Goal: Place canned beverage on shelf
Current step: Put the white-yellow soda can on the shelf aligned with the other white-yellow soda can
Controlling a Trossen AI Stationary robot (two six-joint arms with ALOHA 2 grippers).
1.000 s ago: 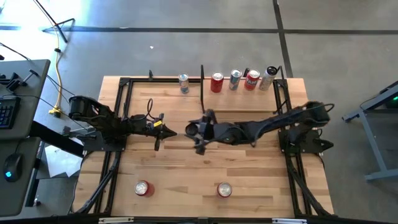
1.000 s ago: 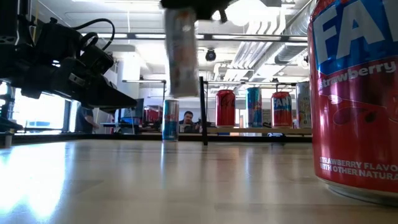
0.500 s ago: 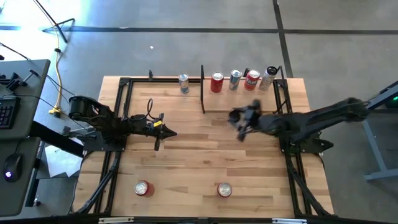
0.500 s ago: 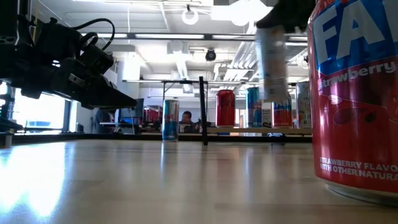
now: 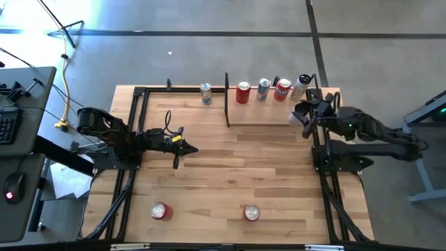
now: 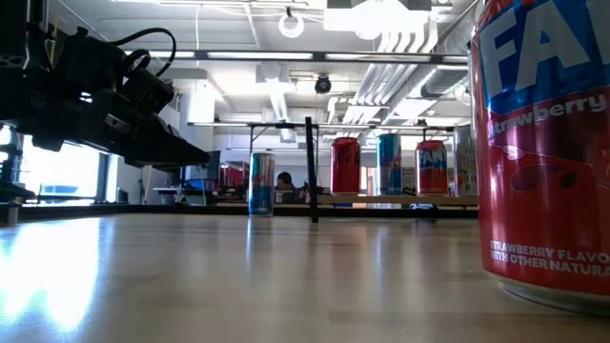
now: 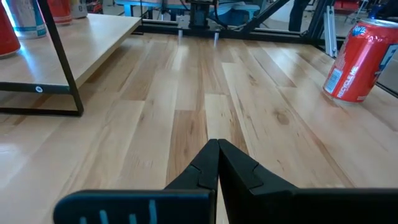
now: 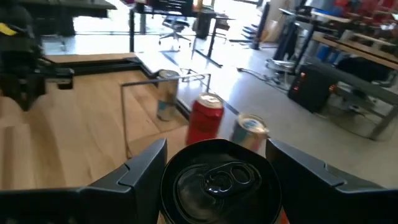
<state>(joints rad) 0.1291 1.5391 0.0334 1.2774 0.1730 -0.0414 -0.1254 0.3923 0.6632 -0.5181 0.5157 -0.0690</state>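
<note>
Right tool [image 8: 214, 171] clamped on can [image 8: 217, 177], upper right of high view, near shelf [image 5: 268, 111] edge. Risk: knocking shelved cans [image 5: 242, 92], or tipping on release. Left tool [image 7: 217, 163] together, idle at left.

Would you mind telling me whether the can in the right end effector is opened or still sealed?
Sealed: the can between the right end effector fingers shows its pull tab flat and no hole.

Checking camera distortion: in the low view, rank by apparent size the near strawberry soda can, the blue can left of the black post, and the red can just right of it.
1. Strawberry soda can, by far; nearness inflates it.
2-3. Blue can and red can look alike; unranked.
</note>
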